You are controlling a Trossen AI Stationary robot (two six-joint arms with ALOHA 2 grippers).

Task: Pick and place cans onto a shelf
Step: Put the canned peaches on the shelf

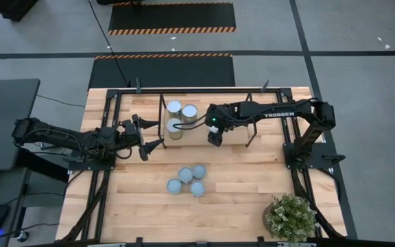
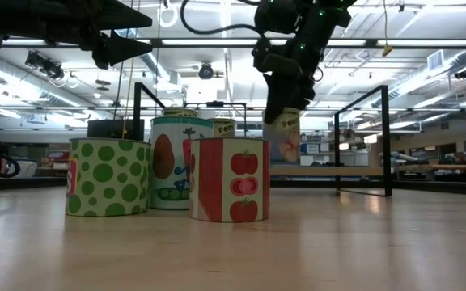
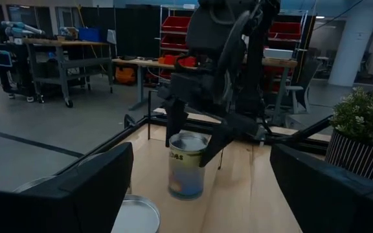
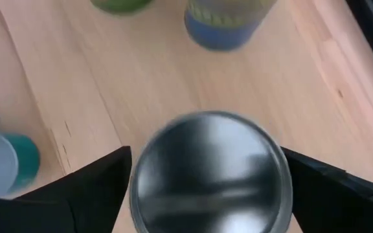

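- Right gripper [image 1: 214,140], centre of the high view, over the shelf [image 1: 252,132]: fingers spread around a can [image 4: 211,173], one at each side; can't tell if they press its wall.
- Low view: that can [image 2: 284,136] sits under the gripper at upper centre, apparently above the shelf board.
- Three cans [image 1: 182,117] stand at the shelf's left end.
- Four cans [image 1: 188,181] clustered lower centre on the table [image 1: 245,199].
- Left gripper [image 1: 151,138], fingers wide apart and empty, left of the shelf.

Hidden and cut-off parts

From above, you can see only a bit of the held can's lid: the right hand [image 1: 214,139] covers the rest. The plant [image 3: 366,133] is cropped at the left wrist view's edge.
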